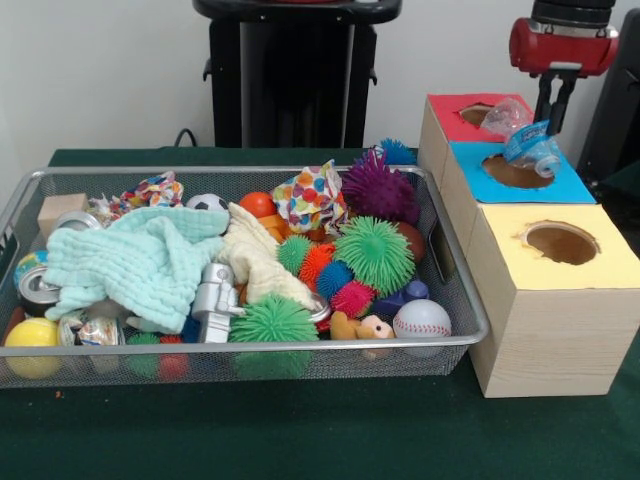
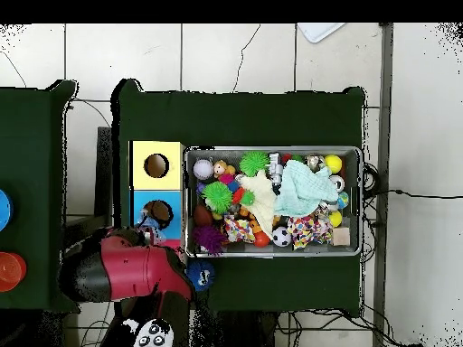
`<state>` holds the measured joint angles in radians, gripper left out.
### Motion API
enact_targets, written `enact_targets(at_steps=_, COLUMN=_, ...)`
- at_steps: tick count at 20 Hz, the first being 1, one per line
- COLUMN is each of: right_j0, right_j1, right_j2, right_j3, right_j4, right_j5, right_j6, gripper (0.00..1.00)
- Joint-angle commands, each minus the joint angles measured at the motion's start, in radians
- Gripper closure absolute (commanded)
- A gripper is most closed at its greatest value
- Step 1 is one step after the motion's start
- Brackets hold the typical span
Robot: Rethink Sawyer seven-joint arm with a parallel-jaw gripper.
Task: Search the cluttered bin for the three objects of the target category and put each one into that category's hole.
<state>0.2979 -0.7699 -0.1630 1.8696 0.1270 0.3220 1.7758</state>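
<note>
Front view showed the gripper (image 1: 553, 118) clamped on a clear bottle (image 1: 532, 148) with a blue label, hanging over the boxes between the red-topped hole (image 1: 478, 114) and the blue-topped one (image 1: 515, 172). The bottle's long axis lay tilted, one end low toward the blue top, the other up toward the red. Judged from this, the arm should carry it squarely over the blue hole and tip it end-down before letting go. The bin (image 1: 455, 290) sat beside the boxes on the worktop (image 1: 300, 430).
</note>
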Motion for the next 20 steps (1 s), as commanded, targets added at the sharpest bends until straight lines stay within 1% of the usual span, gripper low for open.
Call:
enact_targets(at_steps=1, right_j0=0.000, right_j1=0.072, right_j2=0.034, right_j3=-0.027, right_j4=0.014, right_j5=0.109, right_j6=0.171, gripper=1.00)
enact_targets(at_steps=4, right_j0=-0.010, right_j1=0.069, right_j2=0.042, right_j3=-0.006, right_j4=0.003, right_j5=0.094, right_j6=0.155, gripper=1.00)
enact_targets(at_steps=5, right_j0=-0.012, right_j1=0.073, right_j2=0.039, right_j3=-0.009, right_j4=0.001, right_j5=0.088, right_j6=0.154, gripper=0.00)
enact_targets(at_steps=13, right_j0=-0.021, right_j1=0.063, right_j2=0.036, right_j3=0.021, right_j4=-0.006, right_j5=0.071, right_j6=0.152, gripper=0.00)
enact_targets(at_steps=16, right_j0=-0.023, right_j1=0.056, right_j2=0.028, right_j3=0.021, right_j4=0.004, right_j5=0.093, right_j6=0.162, gripper=0.00)
enact_targets(at_steps=20, right_j0=-0.025, right_j1=0.037, right_j2=0.023, right_j3=0.046, right_j4=0.006, right_j5=0.101, right_j6=0.166, gripper=0.00)
